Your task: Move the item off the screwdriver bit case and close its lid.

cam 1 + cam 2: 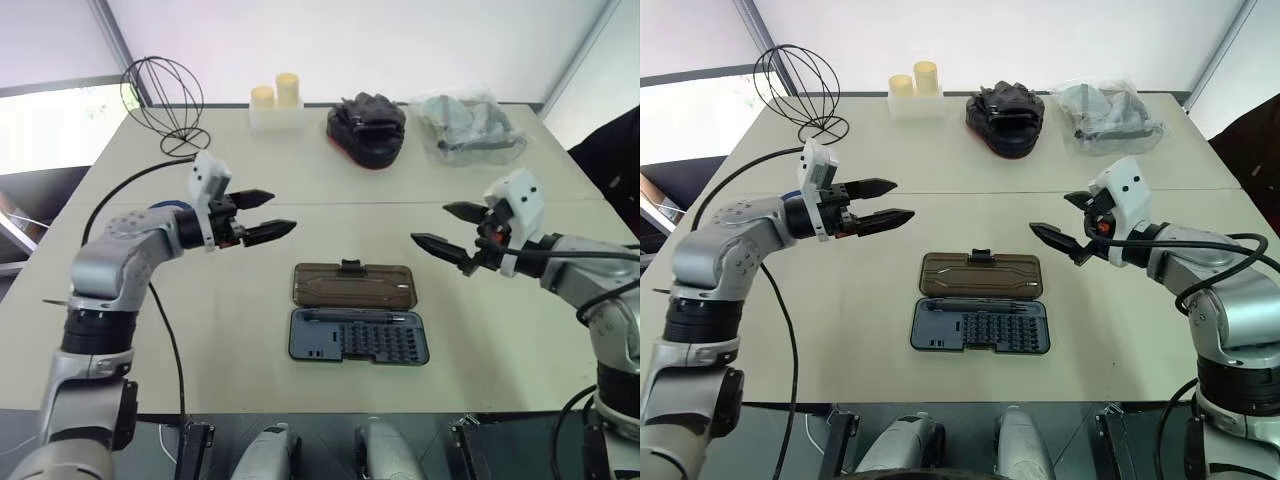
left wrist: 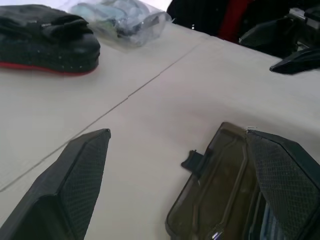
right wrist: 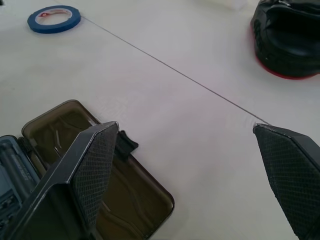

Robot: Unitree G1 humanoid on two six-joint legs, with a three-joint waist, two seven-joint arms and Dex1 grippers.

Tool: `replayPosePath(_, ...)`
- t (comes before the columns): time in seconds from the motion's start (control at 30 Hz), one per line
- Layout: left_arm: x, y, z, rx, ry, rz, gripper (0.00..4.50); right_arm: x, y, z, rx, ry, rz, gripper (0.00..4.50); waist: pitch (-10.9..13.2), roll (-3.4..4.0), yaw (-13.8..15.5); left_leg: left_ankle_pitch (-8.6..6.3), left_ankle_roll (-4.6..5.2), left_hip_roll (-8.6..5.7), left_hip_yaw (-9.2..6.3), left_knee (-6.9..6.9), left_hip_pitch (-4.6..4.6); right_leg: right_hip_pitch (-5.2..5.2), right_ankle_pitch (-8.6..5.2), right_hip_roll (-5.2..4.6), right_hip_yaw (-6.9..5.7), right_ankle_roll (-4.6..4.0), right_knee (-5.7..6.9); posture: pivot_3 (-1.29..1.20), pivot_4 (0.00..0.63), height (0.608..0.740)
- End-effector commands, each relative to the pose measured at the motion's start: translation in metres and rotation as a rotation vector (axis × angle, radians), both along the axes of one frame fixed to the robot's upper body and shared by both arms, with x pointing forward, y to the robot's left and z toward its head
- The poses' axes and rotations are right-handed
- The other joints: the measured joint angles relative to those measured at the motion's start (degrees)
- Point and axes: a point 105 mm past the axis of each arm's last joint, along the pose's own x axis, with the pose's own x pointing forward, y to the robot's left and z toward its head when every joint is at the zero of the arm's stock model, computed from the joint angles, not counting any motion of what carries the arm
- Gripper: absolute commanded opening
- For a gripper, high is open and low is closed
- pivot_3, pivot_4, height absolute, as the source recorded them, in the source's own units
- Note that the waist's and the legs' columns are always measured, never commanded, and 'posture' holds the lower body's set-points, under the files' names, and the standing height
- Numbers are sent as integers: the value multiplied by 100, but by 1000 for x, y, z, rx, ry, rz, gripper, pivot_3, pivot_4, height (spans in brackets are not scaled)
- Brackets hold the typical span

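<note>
Pale beige table (image 1: 300,190), seam line running across its middle, white wall panels behind. Screwdriver bit case (image 1: 359,338) lying flat near the front edge, centred between the two arms, dark tray with rows of small bits facing up. Lid (image 1: 354,285) swung fully back, resting flat on the table just behind the tray, small black latch tab at its far edge. Nothing seen resting on tray or lid.

Left gripper (image 1: 264,215) held above the table, to the left of and behind the case, both black fingers spread wide, nothing between them. Right gripper (image 1: 447,227) likewise raised to the right of the case, fingers parted wide, empty, pointing inward toward the left one.

Along the far edge: wire basket frame (image 1: 165,100) at left, two pale yellow candles (image 1: 276,92) on a white base, black pouch with red trim (image 1: 367,128), clear plastic bag (image 1: 468,125) at right. Blue tape roll (image 3: 54,18) on the table, near the left arm.
</note>
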Motion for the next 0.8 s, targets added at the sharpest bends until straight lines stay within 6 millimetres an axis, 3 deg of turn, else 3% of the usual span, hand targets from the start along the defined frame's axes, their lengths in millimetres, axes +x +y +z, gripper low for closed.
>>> replayPosePath(0.03,-23,-3,-8,61,11,-89,4500,3,-3,5,-41,-39,9,4450,1,1,0,0,0,0,1,-1,0,0,0,0,1,0,-1,0,150,740)
replayPosePath(0.33,-40,0,-13,49,62,-111,4500,6,-3,-9,-83,-7,36,4450,1,0,37,0,0,0,0,2,0,6,0,0,2,0,-6,0,150,740)
replayPosePath(0.8,-25,2,-17,11,31,-31,4500,3,-2,-17,-86,3,39,4450,1,-1,34,0,0,2,0,2,0,5,0,2,2,0,-7,0,150,740)
